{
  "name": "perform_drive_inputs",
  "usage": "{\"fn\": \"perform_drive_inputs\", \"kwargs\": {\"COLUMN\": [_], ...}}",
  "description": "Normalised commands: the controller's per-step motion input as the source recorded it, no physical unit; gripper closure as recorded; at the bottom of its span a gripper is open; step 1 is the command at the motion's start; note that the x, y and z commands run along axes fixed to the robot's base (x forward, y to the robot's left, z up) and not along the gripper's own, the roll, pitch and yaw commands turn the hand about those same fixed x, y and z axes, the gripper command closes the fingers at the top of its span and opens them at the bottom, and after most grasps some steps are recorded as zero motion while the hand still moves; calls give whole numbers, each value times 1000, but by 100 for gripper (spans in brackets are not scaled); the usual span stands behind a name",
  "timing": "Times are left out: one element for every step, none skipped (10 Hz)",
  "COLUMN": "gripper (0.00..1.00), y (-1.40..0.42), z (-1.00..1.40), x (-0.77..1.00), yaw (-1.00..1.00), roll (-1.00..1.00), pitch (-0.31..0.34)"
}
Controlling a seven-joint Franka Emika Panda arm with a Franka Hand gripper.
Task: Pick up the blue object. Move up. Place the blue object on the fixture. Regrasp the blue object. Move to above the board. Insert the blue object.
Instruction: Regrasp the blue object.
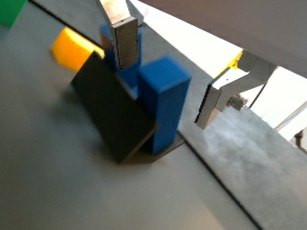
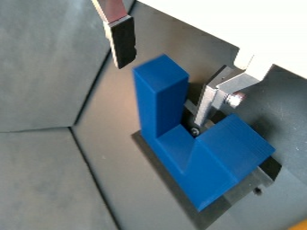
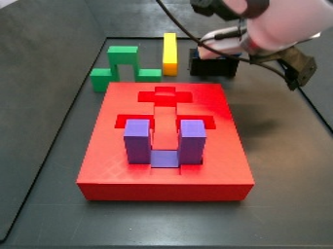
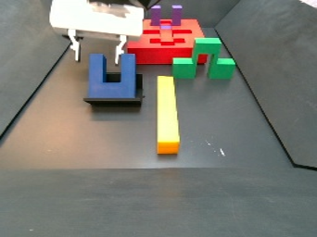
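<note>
Fingers (image 4: 98,44) apart above blue object (image 4: 111,76)

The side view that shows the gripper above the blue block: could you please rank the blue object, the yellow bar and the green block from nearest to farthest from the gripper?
Measured from the gripper, open above the fixture:
1. The blue object, on the fixture directly beneath the fingers.
2. The yellow bar, beside the fixture, toward the camera.
3. The green block, across the floor beside the red board.
</note>
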Motion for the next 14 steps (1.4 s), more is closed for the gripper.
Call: {"fn": "perform_drive_inputs", "kwargs": {"gripper": [0, 0, 0, 0, 0, 0, 0, 0, 0, 0, 0, 0, 100, 100], "y": [49, 123, 140, 83, 9, 114, 197, 0, 0, -40, -66, -29, 0, 0], "z": [-169, 0, 0, 0, 0, 0, -3, 0, -37, -109, 0, -3, 0, 0], "x": [71, 89, 149, 109, 69, 54, 103, 11, 0, 0, 71, 49, 0, 0], "yaw": [49, 0, 0, 0, 0, 0, 0, 0, 0, 0, 0, 0, 0, 0], "roll": [29, 111, 114, 137, 34, 40, 49, 0, 0, 97, 211, 169, 0, 0], "pitch": [14, 126, 186, 177, 140, 117, 137, 40, 0, 0, 0, 0, 0, 0]}}
